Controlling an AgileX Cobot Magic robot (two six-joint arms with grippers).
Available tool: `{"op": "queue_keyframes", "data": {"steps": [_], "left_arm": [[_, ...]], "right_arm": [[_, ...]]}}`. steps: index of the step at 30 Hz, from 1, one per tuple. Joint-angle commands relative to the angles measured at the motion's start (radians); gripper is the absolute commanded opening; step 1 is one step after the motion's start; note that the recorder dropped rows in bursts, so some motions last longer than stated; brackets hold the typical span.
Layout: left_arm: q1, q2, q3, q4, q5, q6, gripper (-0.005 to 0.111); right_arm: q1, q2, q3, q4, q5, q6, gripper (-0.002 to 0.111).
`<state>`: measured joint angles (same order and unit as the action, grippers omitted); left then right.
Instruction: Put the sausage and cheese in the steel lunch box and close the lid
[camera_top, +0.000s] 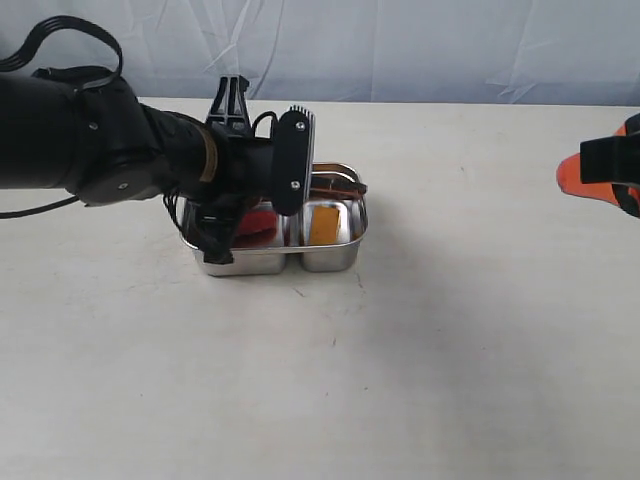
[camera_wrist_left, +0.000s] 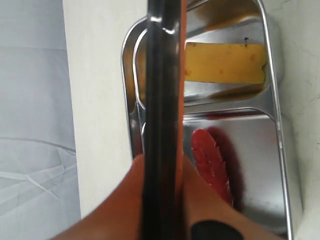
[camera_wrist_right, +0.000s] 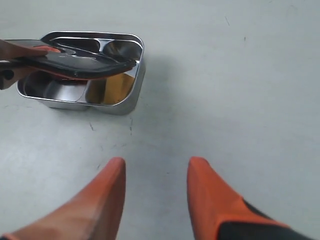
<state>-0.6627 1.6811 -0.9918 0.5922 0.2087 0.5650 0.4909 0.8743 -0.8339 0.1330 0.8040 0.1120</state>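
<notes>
Two items sit in steel lunch box (camera_top: 330, 260), sausage (camera_wrist_left: 212, 165) and cheese (camera_wrist_left: 225, 62); left gripper (camera_wrist_left: 161, 172) pinches lid (camera_wrist_right: 75, 62) above it, right gripper (camera_wrist_right: 156, 172) part open, empty.

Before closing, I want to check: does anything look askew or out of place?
Only the lid: the left gripper holds it at a slant over the steel lunch box, not seated. The sausage and cheese lie inside.
</notes>
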Motion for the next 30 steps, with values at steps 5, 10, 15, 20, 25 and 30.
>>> {"op": "queue_keyframes", "data": {"steps": [5,10,15,20,25,30], "left_arm": [[-0.019,0.051,0.046,-0.041,0.048,-0.007,0.0],[-0.019,0.053,0.079,-0.076,0.045,-0.007,0.0],[-0.019,0.059,0.084,-0.13,0.042,-0.007,0.0],[-0.019,0.086,0.084,-0.176,0.022,-0.007,0.0],[-0.019,0.134,0.084,-0.176,0.031,-0.007,0.0],[-0.019,0.159,0.084,-0.176,0.023,-0.007,0.0]], "right_arm": [[-0.002,-0.005,0.0,-0.019,0.001,-0.004,0.04],[-0.002,-0.005,0.0,-0.038,0.001,-0.004,0.04],[-0.002,-0.005,0.0,-0.038,0.001,-0.004,0.04],[-0.002,-0.005,0.0,-0.038,0.005,-0.004,0.04],[-0.002,-0.005,0.0,-0.038,0.015,-0.004,0.04],[-0.002,-0.005,0.0,-0.034,0.014,-0.004,0.04]]}}
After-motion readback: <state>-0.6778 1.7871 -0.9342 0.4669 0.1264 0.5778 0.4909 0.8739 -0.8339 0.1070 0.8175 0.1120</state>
